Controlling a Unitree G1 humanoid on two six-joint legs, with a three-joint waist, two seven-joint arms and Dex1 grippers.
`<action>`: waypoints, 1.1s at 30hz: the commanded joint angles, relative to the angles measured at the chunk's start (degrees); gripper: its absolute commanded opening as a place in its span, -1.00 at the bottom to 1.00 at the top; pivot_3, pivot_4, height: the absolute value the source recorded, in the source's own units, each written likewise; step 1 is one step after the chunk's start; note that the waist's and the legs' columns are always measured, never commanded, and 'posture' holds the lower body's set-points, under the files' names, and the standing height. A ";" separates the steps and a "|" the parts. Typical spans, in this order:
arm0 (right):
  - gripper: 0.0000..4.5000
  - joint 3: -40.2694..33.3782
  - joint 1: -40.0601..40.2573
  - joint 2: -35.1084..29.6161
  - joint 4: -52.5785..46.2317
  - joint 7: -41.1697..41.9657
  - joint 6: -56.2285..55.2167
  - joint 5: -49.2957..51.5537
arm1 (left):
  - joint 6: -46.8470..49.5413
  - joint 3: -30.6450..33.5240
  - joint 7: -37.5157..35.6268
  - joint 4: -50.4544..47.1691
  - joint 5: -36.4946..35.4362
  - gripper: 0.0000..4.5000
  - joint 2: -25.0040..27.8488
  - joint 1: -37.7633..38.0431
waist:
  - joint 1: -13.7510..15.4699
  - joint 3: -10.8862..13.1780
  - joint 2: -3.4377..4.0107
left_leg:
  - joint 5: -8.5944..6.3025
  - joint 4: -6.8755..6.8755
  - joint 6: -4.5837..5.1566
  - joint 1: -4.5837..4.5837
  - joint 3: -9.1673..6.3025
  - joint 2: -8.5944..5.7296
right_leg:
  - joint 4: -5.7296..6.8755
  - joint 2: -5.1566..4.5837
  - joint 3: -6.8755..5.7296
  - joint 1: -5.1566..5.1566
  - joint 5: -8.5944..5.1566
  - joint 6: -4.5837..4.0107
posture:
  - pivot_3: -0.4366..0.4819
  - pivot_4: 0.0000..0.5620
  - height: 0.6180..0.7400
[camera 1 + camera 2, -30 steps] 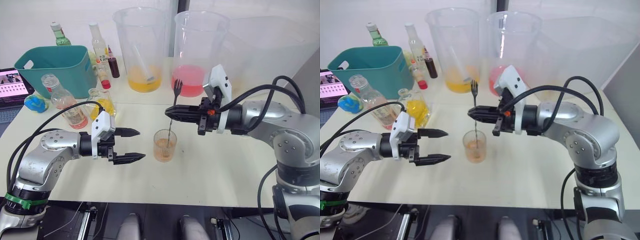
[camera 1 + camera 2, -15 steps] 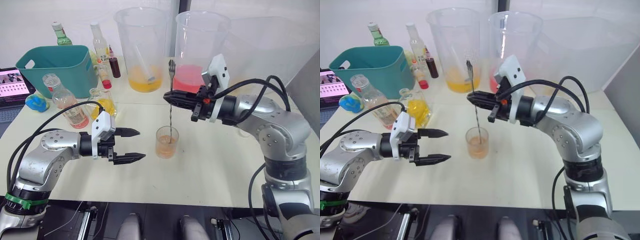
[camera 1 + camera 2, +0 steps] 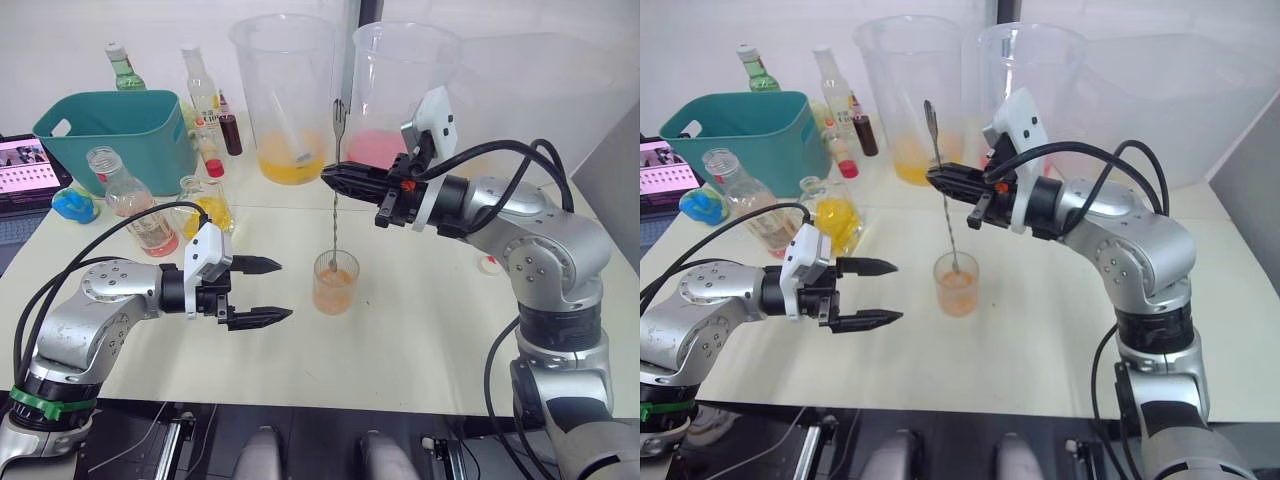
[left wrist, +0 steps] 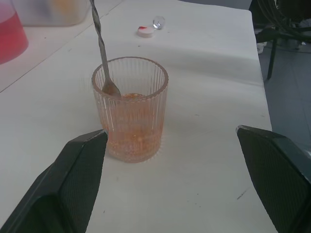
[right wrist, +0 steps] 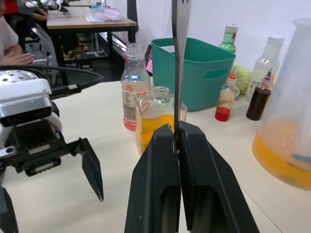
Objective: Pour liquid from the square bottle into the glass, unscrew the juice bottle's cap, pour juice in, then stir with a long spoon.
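- While the orange drink is being stirred, the long thin silver metal spoon (image 3: 335, 190) is pinched between the two black fingers of the right gripper (image 3: 333, 178), which are pressed tight on its handle.
- The spoon is held almost straight up and down, with its long line running from the gripper down into the small clear ribbed glass (image 3: 334, 283).
- The tiny bowl of the spoon (image 4: 111, 88) is seen inside the glass, low against one wall and right at the top of the orange drink.
- The glass is stood on the pale table (image 3: 430, 330), right under the right gripper, so the right arm is the nearer one for stirring.
- The left gripper (image 3: 268, 292) is held out flat just beside the glass, on the robot's left, with its two black fingers spread wide and nothing between them.
- The glass is not touched by the left gripper.
- A small white cap with a red mark (image 4: 144, 32) is left lying on the table, well apart from the glass.
- For the next move, it is judged that the spoon must be kept upright and moved round in small circles, so the glass is not knocked over.
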 commanded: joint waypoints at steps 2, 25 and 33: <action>-1.00 -0.16 0.72 1.51 -0.91 -0.04 -1.31 -0.26 | -1.27 1.03 -0.44 -1.39 -0.35 0.99 0.35 -0.04 | -0.12 0.00 0.00 | 0.00 0.00 0.00 0.00 0.00 0.00 | 0.00 0.00 0.00 0.00 0.00 0.00 | -0.05 -0.47 0.80; -1.00 -1.61 2.82 -6.92 -9.28 4.10 8.46 7.25 | -3.48 0.11 -1.72 0.66 0.80 0.99 -0.10 0.25 | 0.03 0.00 0.00 | 0.00 0.01 0.00 0.00 0.00 0.00 | -0.03 -0.01 0.00 0.01 0.00 0.00 | -0.05 -0.47 0.80; -1.00 0.67 4.15 -6.30 -6.10 3.00 1.58 0.77 | -3.95 0.42 -1.67 0.40 0.68 0.99 -0.07 1.15 | -0.20 0.00 0.00 | 0.00 0.00 0.00 0.01 0.00 0.01 | -0.02 0.02 0.01 0.01 0.00 -0.01 | -0.05 -0.47 0.80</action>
